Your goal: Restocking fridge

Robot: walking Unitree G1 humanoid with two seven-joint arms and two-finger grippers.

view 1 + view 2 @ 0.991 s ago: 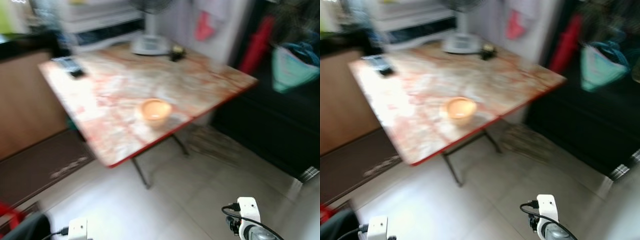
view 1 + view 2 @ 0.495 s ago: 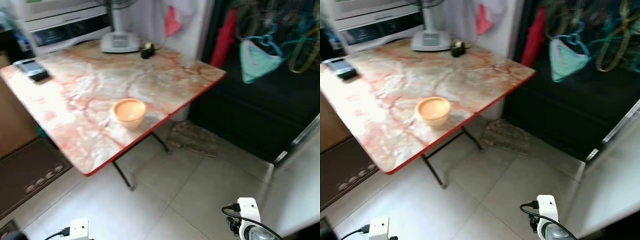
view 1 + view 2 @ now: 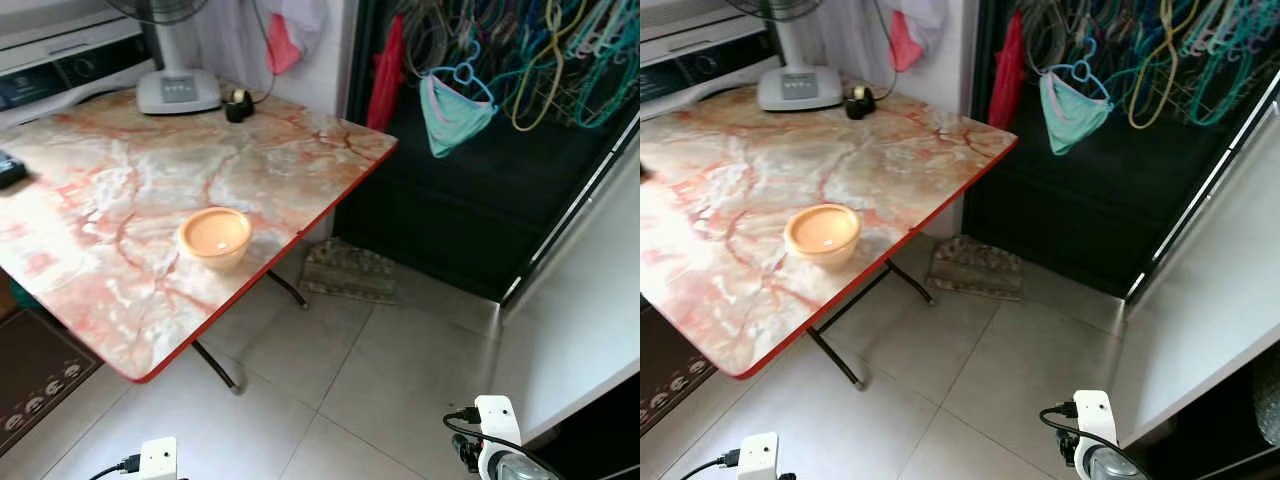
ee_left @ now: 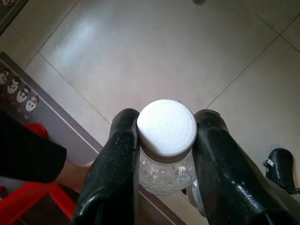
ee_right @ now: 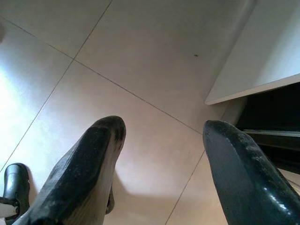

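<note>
My left gripper [image 4: 167, 120] is shut on a clear plastic bottle [image 4: 165, 174] with a white ribbed cap [image 4: 167, 128], its two black fingers pressing just under the cap. It hangs low over pale floor tiles. My right gripper [image 5: 164, 127] is open, nothing between its fingers, above the tiled floor beside the lower edge of a white appliance panel [image 5: 262, 51] with a dark gap under it. The same white panel [image 3: 590, 290] stands at the right of the eye views. My two wrists [image 3: 495, 445] show at the bottom edge there.
A marble-patterned folding table [image 3: 300, 170] with a red rim fills the left, carrying an orange bowl [image 3: 214, 236] and a fan base [image 3: 178, 90]. A small rug [image 3: 345, 272] lies before a dark doorway hung with hangers [image 3: 520, 60]. Pale floor tiles [image 3: 400, 370] lie ahead.
The camera has swung to the right: the table has slid left in view and the white panel has come in on the right. Blur has cleared.
</note>
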